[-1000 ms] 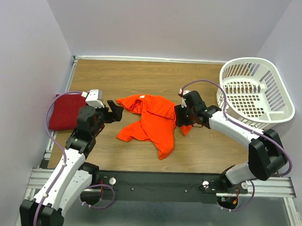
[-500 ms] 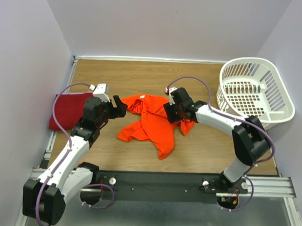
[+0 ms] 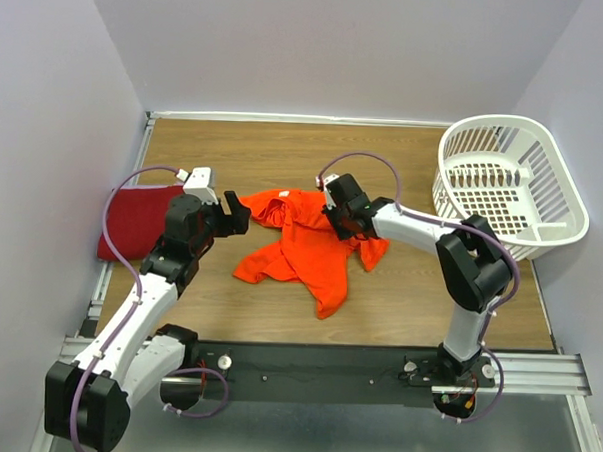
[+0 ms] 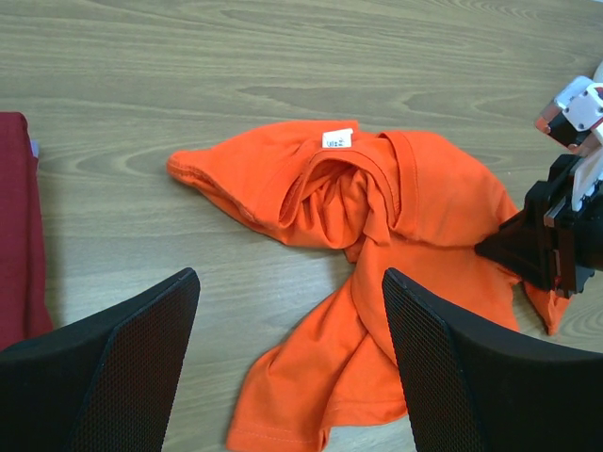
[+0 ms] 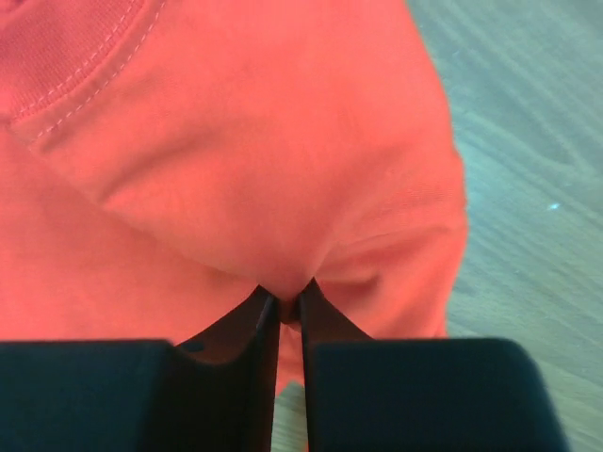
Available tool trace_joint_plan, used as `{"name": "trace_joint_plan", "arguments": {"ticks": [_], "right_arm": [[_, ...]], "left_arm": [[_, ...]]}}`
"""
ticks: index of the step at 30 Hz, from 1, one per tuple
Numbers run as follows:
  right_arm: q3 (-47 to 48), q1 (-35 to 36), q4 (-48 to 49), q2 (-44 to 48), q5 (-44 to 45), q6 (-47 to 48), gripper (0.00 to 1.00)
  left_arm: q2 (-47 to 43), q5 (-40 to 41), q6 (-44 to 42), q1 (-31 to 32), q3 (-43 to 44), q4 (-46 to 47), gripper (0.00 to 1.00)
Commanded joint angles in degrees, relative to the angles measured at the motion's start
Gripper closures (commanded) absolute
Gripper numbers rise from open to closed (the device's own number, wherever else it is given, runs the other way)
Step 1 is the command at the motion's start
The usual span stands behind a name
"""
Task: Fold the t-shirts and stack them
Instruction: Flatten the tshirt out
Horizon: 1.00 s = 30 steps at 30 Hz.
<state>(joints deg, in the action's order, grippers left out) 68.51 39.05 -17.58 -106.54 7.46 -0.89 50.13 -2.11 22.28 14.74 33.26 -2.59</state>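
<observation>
T-shirt (image 4: pixel 429 212), bright orange-red, crumpled (white neck label (image 4: pixel 336 139) showing)

Wooden table (image 3: pixel 285 150) between plain pale lilac walls (image 3: pixel 339 48)

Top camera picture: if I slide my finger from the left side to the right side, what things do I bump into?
dark red shirt → left gripper → orange shirt → white basket. The right gripper sits on top of the orange shirt, so it is left out.
</observation>
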Motion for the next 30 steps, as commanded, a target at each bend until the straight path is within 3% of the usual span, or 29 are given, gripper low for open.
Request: {"name": "trace_joint_plan", "arguments": {"ticks": [1,4,9,17,23,28,30], "right_arm": [[2.15,0.42,0.80,1.51,7.10,2.64,0.88],[3.56,-1.25,0.53,3.70,11.25,4.31,0.99],[12.06,-8.01,-3.67,9.24,12.31,4.40,0.99],[35.36,-8.55,-14.40,14.86,15.13,7.56,1.00],[49.50,-8.37,-20.73,15.49,0.47,4.85,0.99],[50.24,-5.14,-25.39,14.17,-16.91,-5.16,1.00],[45.95,-1.28,-25.40,13.64,-19.14,-9.28,1.00]], "left_arm": [[0.41,0.70,-1.28,0.20,0.41,0.75,0.14],[0.32,1.05,-1.54,0.20,0.58,0.75,0.14],[-0.29,1.23,-1.63,0.11,0.58,0.66,0.14],[-1.17,1.40,-1.72,-0.15,0.76,0.57,0.14],[-3.46,1.67,-1.80,-0.33,0.67,0.04,0.14],[-5.65,4.57,-1.63,-0.33,0.67,-0.66,0.14],[-6.53,5.36,-1.45,-0.24,0.58,-0.92,0.14]]}}
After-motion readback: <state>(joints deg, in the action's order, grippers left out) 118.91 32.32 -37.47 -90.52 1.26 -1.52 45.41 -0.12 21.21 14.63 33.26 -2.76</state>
